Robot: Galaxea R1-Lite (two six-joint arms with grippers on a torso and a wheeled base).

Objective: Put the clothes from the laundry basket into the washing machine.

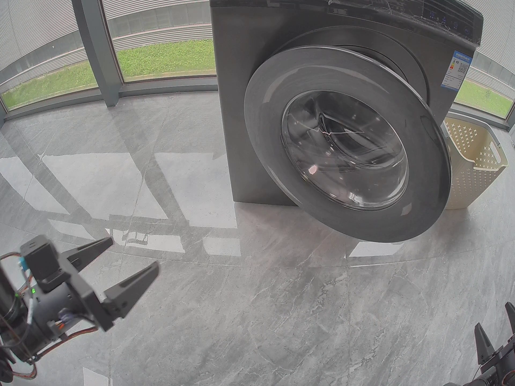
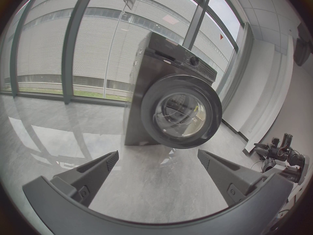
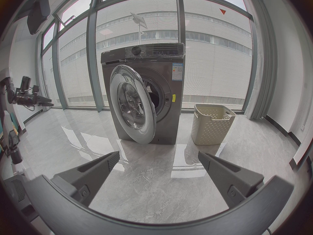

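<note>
Head view: washing machine (image 1: 241, 108) door (image 1: 348, 146) stands wide, laundry basket (image 1: 475, 159) beside; left gripper (image 1: 133, 253), right gripper (image 3: 158, 154) fingers spread over floor (image 1: 268, 306).

- A glossy grey marble-patterned floor (image 1: 300, 317) carries bright window reflections on the left.
- Tall windows (image 1: 155, 22) line the far side, divided by dark grey frame posts (image 1: 95, 38).
- Outside, a strip of green grass (image 1: 161, 57) runs before a pale ribbed building (image 3: 215, 59).
- A lamp post (image 3: 139, 19) stands outside.
- A grey curtain (image 3: 265, 66) hangs at the far right, beside a white wall (image 3: 293, 82).
- A dark box (image 3: 38, 10) is mounted high on a wall.
</note>
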